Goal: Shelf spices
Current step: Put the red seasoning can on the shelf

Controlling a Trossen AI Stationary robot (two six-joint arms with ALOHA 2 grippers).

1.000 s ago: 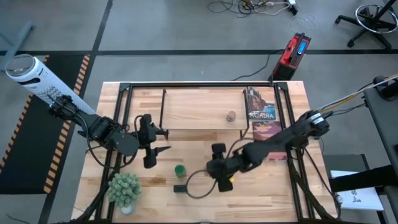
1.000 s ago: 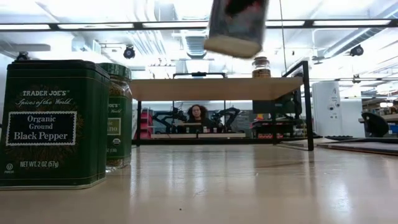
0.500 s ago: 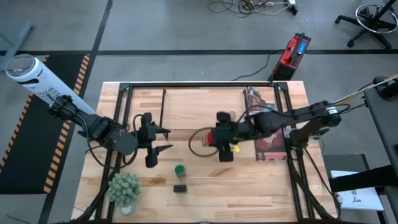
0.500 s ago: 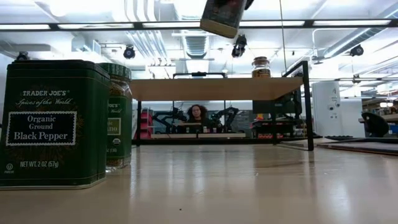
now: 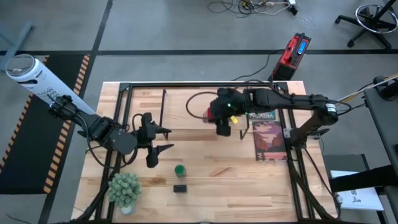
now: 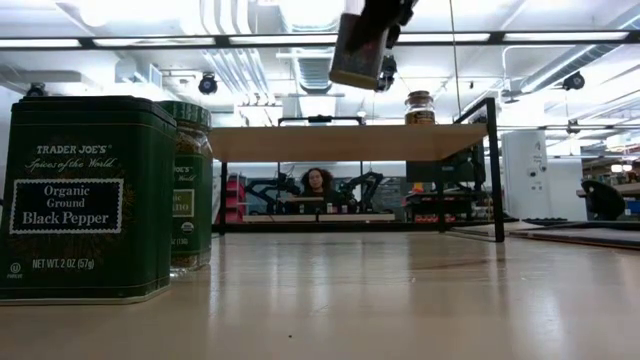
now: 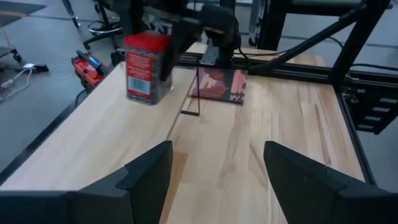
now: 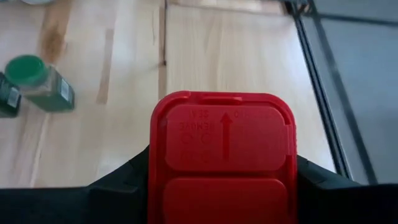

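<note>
My right gripper (image 5: pixel 222 119) is shut on the red square tin (image 7: pixel 147 67) and hovers over the light-wood shelf (image 5: pixel 186 109). In the low view the red tin (image 6: pixel 360 45) hangs above the shelf board (image 6: pixel 340 143). The round tan jar (image 6: pixel 419 107) stands on the board's right part; my right arm hides it in the high view. The green-capped jar (image 5: pixel 180 170) and the dark square tin (image 5: pixel 180 188) stand on the table nearer the near edge. My left gripper (image 5: pixel 155 140) waits open in front of the shelf's left part. My right gripper pinches the red tin between its two fingers (image 8: pixel 118 180), one on each opposite side wall just below the red lid (image 8: pixel 222 155). The fingers come from above, pointing down. The tin hangs roughly upright, lifted clear above the shelf board.
A leafy potted plant (image 5: pixel 124 188) stands at the table's near left. A book (image 5: pixel 267 130) lies at the shelf's right end. The black frame (image 5: pixel 199 84) runs round the table. Bare board lies left of the tan jar.
My right gripper has carried the red tin from the table's near middle toward the far edge, holding it high, and now has it over the shelf. The tin stays clamped and lifted throughout. The green-capped jar and the dark tin have stayed where they were.
</note>
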